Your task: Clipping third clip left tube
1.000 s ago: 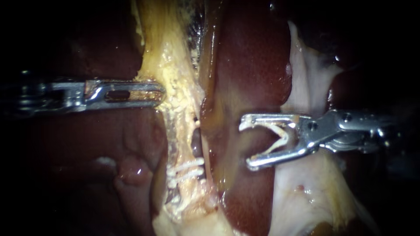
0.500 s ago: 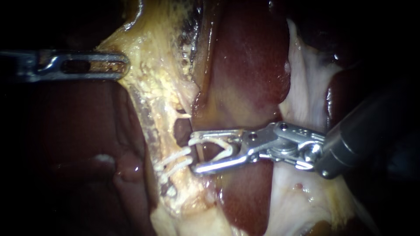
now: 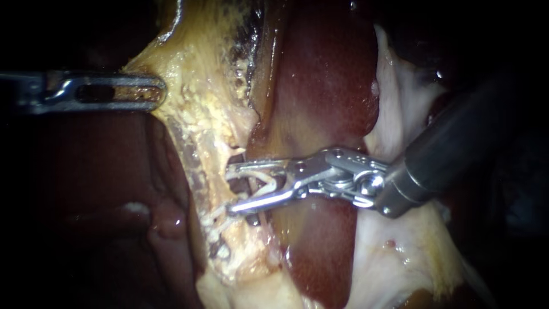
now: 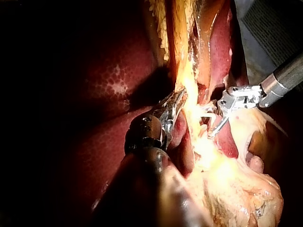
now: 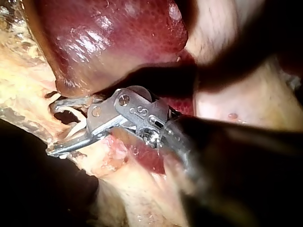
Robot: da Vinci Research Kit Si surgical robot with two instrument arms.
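Note:
My left instrument (image 3: 160,91) reaches in from the left, its slotted jaws shut on the edge of the yellow tissue (image 3: 200,109) and holding it stretched. Below that runs the left tube (image 3: 201,171), which carries two white clips (image 3: 216,222). My right instrument (image 3: 231,187) has its jaws open with a white clip (image 3: 260,178) seated in them. Their tips are at the tube's right edge, at the two clips. In the right wrist view these jaws (image 5: 54,127) stand open at the tube. In the left wrist view my left instrument (image 4: 177,101) grips the yellow strand.
The dark red liver (image 3: 326,86) lies right of the tube, under the right instrument's shaft. Pale tissue (image 3: 400,252) spreads at the lower right. A dark gap (image 3: 243,183) sits behind the tube, between the open jaws.
My right instrument has moved left across the liver until its open jaws reach the tube's right edge. My left instrument first pulled the yellow tissue up and left, then held still.

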